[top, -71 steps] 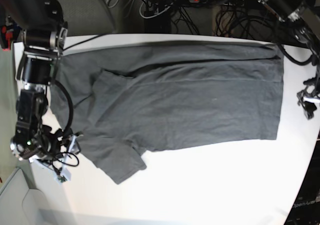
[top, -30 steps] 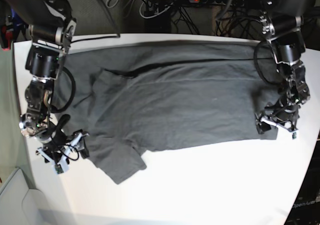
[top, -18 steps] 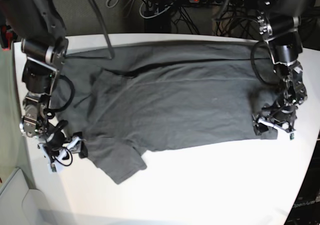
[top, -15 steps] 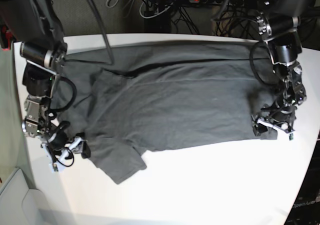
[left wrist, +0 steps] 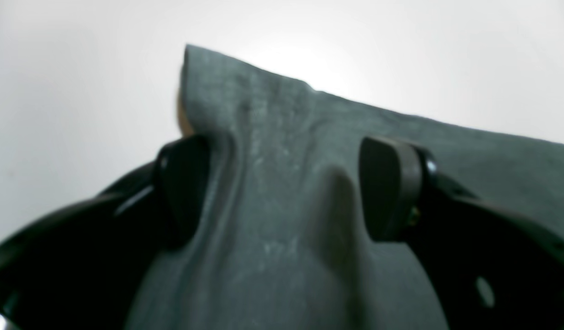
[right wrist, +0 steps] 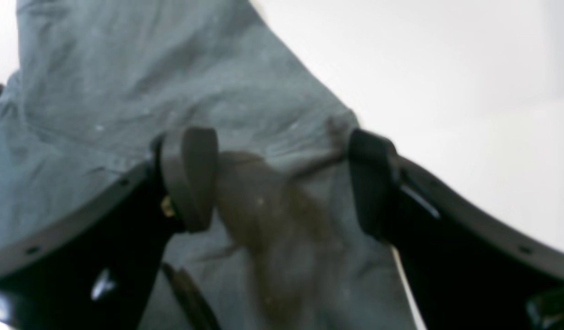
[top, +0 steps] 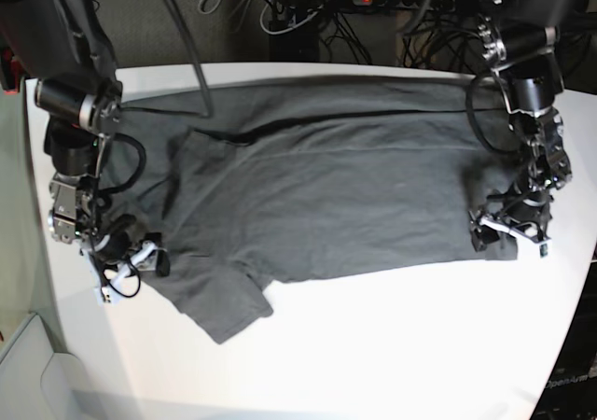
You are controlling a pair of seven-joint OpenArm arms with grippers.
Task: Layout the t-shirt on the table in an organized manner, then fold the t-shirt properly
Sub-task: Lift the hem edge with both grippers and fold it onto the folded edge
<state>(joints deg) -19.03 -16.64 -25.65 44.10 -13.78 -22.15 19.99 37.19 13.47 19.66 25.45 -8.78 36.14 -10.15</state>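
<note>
Up close, both wrist views show t-shirt (left wrist: pixel 286 206) between spread pads (left wrist: pixel 387 188).

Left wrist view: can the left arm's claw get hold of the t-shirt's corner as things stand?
Probably yes. The left claw is open and already straddles the t-shirt at its corner, cloth bunched between the fingers, with only bare table beyond it and nothing blocking.
</note>
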